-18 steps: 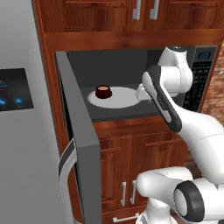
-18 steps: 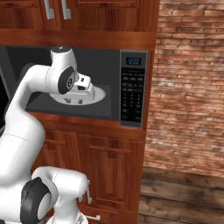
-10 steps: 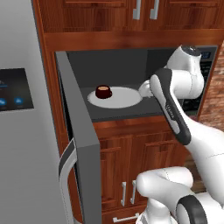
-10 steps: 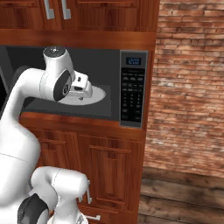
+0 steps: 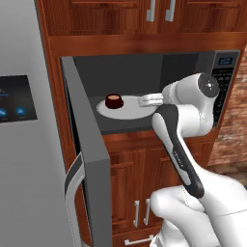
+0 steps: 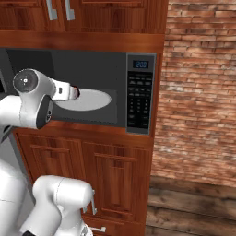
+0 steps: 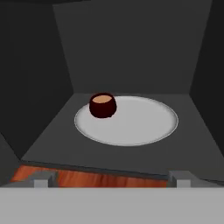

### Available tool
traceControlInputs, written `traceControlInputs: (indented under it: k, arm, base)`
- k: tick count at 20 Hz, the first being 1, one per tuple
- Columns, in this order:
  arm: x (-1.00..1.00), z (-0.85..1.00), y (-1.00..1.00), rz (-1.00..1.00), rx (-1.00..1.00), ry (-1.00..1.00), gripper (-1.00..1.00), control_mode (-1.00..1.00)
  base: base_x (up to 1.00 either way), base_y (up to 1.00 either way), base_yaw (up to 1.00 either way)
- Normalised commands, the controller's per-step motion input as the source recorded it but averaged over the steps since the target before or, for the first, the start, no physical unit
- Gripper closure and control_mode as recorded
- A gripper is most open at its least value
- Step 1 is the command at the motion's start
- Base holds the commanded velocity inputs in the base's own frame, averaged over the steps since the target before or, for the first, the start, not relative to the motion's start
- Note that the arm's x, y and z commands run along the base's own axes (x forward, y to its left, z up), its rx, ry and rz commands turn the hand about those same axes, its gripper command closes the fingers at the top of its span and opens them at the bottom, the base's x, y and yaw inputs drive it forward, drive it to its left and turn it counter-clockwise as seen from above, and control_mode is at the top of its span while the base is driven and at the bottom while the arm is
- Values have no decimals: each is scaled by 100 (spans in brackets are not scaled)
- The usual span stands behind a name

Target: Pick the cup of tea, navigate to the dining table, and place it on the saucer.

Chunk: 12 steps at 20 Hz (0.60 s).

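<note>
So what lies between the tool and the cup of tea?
Nothing but bare white turntable plate: in the hand view the open tool faces the cup across it.

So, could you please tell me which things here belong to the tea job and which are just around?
Job:
- cup, on the left of the turntable
- gripper, open, at the microwave mouth, short of the cup

Around:
- turntable
- microwave, door open
- fridge
- cabinets

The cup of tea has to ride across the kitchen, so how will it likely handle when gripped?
The cup of tea looks rigid and round, so the open claw might slip on its curved wall. Its liquid sits near the brim: tilting probably spills. It may slide on the smooth white turntable plate.
</note>
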Motion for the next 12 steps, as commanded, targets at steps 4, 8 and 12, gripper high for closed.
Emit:
traceControlInputs:
  k: [4,8,12]
  arm:
    - [0,6,50,0,0,-12,-100,-100]
    - [1,0,21,0,-3,6,-100,-100]
    - [10,9,9,0,-7,17,-100,-100]
  base:
    - [0,0,0]
    - [0,0,0]
    - [0,0,0]
